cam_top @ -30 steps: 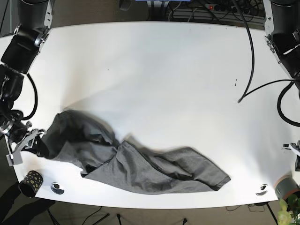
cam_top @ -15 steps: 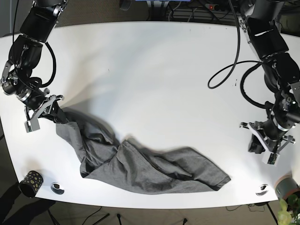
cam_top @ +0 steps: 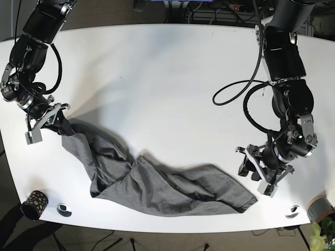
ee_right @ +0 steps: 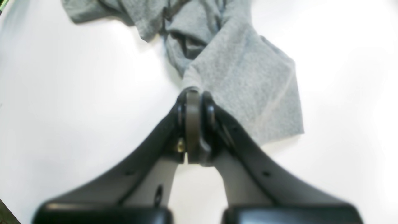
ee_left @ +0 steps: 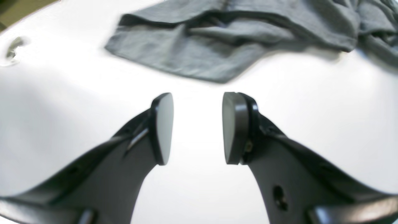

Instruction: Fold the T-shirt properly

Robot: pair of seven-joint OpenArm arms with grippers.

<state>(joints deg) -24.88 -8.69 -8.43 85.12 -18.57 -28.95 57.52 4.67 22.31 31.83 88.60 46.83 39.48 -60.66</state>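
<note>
The grey T-shirt (cam_top: 157,183) lies crumpled along the front of the white table (cam_top: 172,78). My right gripper (cam_top: 58,123), on the left of the base view, is shut on the shirt's left end and holds it a little above the table. In the right wrist view the shut gripper (ee_right: 192,124) pinches the cloth (ee_right: 242,77). My left gripper (cam_top: 252,171) is open and empty, just right of the shirt's right corner. In the left wrist view the open gripper (ee_left: 197,127) faces the shirt's edge (ee_left: 202,53) a short way off.
A dotted dark cup (cam_top: 33,204) and a round metal fitting (cam_top: 64,209) sit at the front left edge. Another fitting (cam_top: 292,211), a grey cup (cam_top: 320,208) and a plant (cam_top: 324,232) are at the front right. Cables (cam_top: 230,8) run behind the table.
My left arm has swung in from the right edge to just beside the shirt's right corner. My right gripper has carried the shirt's left end down and back from the front left edge.
</note>
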